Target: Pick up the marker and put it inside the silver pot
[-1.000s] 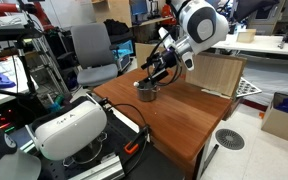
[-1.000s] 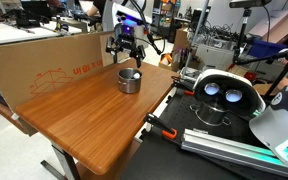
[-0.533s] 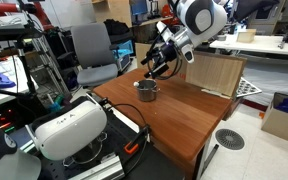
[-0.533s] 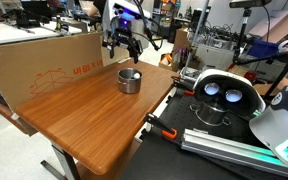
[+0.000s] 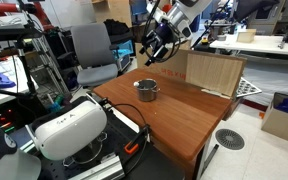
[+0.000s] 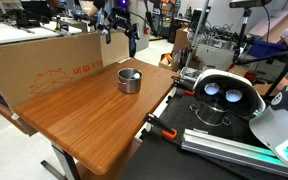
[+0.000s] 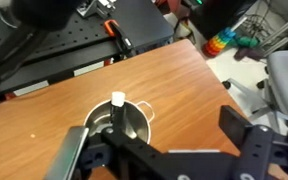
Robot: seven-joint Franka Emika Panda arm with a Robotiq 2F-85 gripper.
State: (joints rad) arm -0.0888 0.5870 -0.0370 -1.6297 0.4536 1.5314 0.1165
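The silver pot (image 5: 147,90) stands on the wooden table (image 5: 184,115), and it also shows in the other exterior view (image 6: 130,80). In the wrist view the marker (image 7: 117,104) stands tilted inside the pot (image 7: 136,122), its white end poking above the rim. My gripper (image 5: 156,46) hangs well above the pot, open and empty, and it is seen high over the table's far side (image 6: 119,22). In the wrist view its jaws (image 7: 159,150) stand wide apart with nothing between them. The marker shows as a small white spot at the pot's rim in the exterior views.
A large brown cardboard box (image 6: 44,65) lines one side of the table. A light wooden board (image 5: 214,72) stands at the far edge. A white headset (image 5: 69,125) sits on a rack beside the table. A grey chair (image 5: 92,55) is behind.
My gripper has risen from just above the pot to well above it. The pot has stayed in place.
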